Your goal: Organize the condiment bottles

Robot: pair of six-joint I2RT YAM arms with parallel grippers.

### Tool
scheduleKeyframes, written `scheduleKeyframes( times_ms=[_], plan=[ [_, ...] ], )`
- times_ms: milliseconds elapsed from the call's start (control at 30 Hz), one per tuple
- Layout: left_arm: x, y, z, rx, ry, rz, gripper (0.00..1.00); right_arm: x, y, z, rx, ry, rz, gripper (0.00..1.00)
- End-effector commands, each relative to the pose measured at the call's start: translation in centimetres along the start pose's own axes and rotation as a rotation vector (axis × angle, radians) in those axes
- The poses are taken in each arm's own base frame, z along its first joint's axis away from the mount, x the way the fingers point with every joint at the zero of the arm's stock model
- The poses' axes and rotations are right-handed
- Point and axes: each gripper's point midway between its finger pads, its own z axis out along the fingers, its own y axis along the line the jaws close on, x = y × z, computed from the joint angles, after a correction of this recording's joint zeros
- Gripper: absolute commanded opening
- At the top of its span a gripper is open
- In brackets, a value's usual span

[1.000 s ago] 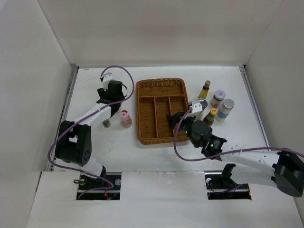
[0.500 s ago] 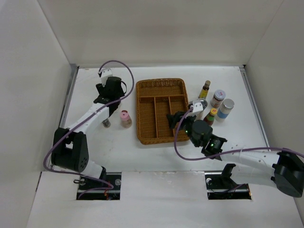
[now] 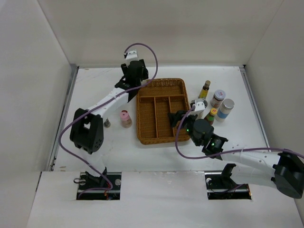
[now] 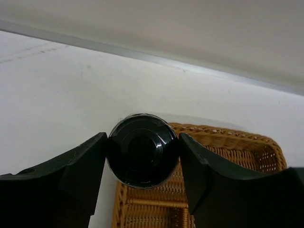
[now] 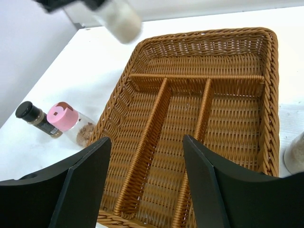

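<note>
Left hand [image 4: 142, 140], clamped on a small black-capped bottle [image 4: 142, 152], is swinging over the brown wicker tray [image 3: 161, 81]; right hand [image 5: 146, 145] is staying apart.

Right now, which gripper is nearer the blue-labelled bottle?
Right: the right gripper is over the tray, left of the blue-labelled bottle; the left gripper holds a black-capped bottle at the tray's far-left corner.

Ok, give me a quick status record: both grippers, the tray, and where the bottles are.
left gripper: shut on black-capped bottle, held above the tray's far-left corner
right gripper: open, empty, over the tray's near end
wicker tray: all compartments empty
left of tray, on table: pink-capped jar, small dark-capped bottle
right of tray, on table: five bottles, clustered
</note>
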Motion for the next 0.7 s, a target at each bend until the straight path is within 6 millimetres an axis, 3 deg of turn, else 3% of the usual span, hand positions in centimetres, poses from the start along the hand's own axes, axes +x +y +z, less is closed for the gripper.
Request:
scheduleKeyframes(
  times_ms=[0, 100, 233, 300, 433, 500, 567, 667],
  plan=[
    [-2.6, -4.4, 0.3, 0.106, -0.072, -0.047, 0.39, -2.0, 0.8, 0.0, -0.029, -0.058, 0.05, 0.69],
    [-0.7, -5.5, 1.2, 0.115, -0.043, -0.027, 0.39, -1.9, 0.7, 0.0, -0.028, -0.055, 0.051, 0.69],
    [1.7, -5.3, 2.6, 0.09, -0.007, -0.005, 0.4, -2.1, 0.7, -0.1, -0.031, -0.062, 0.055, 0.69],
    [3.2, -5.1, 2.9, 0.083, 0.017, 0.014, 0.45, -2.1, 0.6, -0.1, -0.026, -0.058, 0.052, 0.7],
    [4.9, -4.7, 3.0, 0.064, 0.04, 0.031, 0.7, -2.2, 0.4, 0.0, -0.023, -0.067, 0.056, 0.72],
    [4.4, -4.6, 2.4, 0.057, 0.025, 0.028, 0.86, -2.2, 0.3, 0.0, -0.019, -0.062, 0.053, 0.74],
    [2.6, -4.9, 1.1, 0.074, -0.009, 0.014, 0.96, -2.4, 0.3, -0.1, -0.021, -0.07, 0.058, 0.77],
    [-1.7, -5.0, -2.5, 0.118, -0.096, -0.025, 0.99, -2.4, 0.1, -0.1, -0.016, -0.071, 0.059, 0.81]
  ],
)
